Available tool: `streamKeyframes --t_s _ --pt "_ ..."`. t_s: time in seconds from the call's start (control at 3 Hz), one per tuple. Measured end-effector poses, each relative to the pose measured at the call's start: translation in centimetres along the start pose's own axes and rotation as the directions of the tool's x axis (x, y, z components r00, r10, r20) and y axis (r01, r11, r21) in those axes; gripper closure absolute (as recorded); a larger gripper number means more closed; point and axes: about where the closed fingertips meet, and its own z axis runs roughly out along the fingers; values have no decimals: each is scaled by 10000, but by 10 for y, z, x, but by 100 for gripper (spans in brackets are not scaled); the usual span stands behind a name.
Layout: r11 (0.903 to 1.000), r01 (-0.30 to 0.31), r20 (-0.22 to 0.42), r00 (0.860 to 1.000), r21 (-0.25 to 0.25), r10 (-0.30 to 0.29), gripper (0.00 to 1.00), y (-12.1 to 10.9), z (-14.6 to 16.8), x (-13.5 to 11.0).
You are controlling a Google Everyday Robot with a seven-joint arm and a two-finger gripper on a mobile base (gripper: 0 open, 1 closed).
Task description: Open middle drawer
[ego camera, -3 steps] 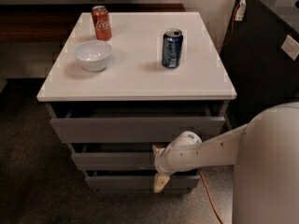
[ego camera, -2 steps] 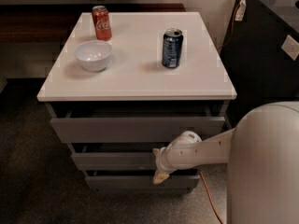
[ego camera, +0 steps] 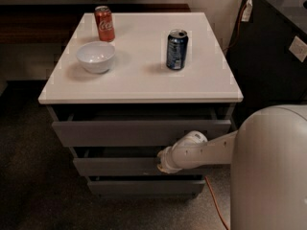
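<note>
Lying lower centre under the table [ego camera: 144, 83], the middle drawer [ego camera: 115, 166] is faced by the tool [ego camera: 162, 166] just right of its middle; its front runs left-right, and the tool's spread cannot be told.

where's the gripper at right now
In the camera view the gripper is low and right of centre, at the front of the middle drawer, under the top drawer and above the lowest drawer.

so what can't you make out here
Camera view:
- hand at the middle drawer's front: its contact with the panel, covered by the arm's own end.
- middle drawer's inside: hidden under the top drawer.
- robot body: cut off by the right and bottom edges.
</note>
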Motion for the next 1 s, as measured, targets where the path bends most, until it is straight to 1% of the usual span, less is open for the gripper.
streamKeyframes --t_s 0.33,0.67,1.0 --pt "10000 -1 0 10000 1 1 100 -1 -2 -1" --pt "10000 11 35 10000 -35 -11 100 2 -2 -2" --pt "9988 162 470 9988 -471 -140 100 26 -12 -14"
